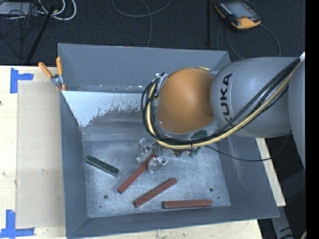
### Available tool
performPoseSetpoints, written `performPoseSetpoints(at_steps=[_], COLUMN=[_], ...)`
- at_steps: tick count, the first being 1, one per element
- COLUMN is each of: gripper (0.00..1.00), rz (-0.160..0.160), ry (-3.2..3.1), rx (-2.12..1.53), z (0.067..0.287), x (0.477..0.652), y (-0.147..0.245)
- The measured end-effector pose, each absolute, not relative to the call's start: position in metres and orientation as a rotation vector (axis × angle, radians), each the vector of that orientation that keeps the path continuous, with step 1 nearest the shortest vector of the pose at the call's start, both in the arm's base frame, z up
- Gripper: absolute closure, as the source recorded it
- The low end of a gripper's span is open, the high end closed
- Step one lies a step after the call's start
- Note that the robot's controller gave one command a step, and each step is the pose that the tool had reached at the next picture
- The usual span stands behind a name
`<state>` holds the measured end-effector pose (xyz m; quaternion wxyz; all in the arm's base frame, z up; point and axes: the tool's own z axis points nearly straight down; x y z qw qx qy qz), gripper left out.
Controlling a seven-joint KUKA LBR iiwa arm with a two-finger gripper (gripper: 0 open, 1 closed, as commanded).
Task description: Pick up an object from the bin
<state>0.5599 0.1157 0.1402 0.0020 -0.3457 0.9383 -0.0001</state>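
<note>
Bin: grey metal bin [74, 183], four loose sticks on the floor.
Gripper [151, 156]: low over mid-floor, under the orange wrist cover [183, 101], right at the upper end of a long reddish-brown stick [130, 180].
Gripper state: apart or together, cannot tell; metal parts crowd the stick's tip.
That stick: slanting, lower end towards the front left.
Nearby: second reddish-brown stick [155, 192] just in front; third reddish-brown stick [187, 203] flat along the front wall.
Left side: dark green stick [101, 165], well apart.
</note>
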Motion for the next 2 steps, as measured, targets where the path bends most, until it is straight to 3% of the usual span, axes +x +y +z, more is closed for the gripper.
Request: performPoseSetpoints(at_steps=[2], gripper=[1.00], rz=[0.000], ry=[2.946], rx=[-1.083], z=[0.1474], x=[0.5596], y=[0.1159])
